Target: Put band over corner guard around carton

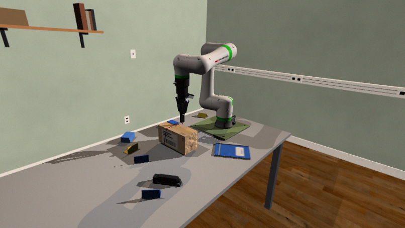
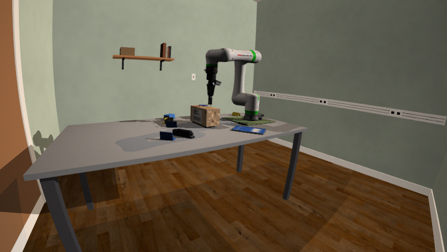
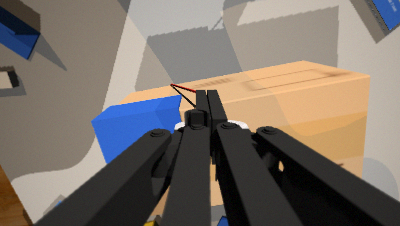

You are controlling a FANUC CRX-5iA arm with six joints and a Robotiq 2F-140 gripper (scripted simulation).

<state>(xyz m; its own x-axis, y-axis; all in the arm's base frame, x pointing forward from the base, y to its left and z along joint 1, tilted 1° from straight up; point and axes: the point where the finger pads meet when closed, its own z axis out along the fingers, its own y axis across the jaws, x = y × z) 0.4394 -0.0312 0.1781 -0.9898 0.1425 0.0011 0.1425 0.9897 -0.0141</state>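
The brown carton (image 1: 178, 137) stands on the table in front of the arm's base; it also shows in the exterior view (image 2: 204, 115) and the wrist view (image 3: 290, 110). A blue corner guard (image 1: 173, 122) sits at its far top corner, to the left of the fingers in the wrist view (image 3: 135, 125). A thin red band (image 3: 183, 89) runs from the carton's top edge up to my fingertips and looks pulled taut; it also crosses the carton's near-left end (image 1: 169, 127). My gripper (image 1: 182, 121) points straight down just above that corner, shut on the band (image 3: 208, 95).
A blue notebook (image 1: 231, 150) lies right of the carton. A black block (image 1: 167, 180), blue blocks (image 1: 127, 136) (image 1: 140, 158) (image 1: 150, 194) and a yellow wedge (image 1: 131, 148) lie to the left and front. Another wedge (image 1: 202, 114) sits by the green base plate (image 1: 220, 127).
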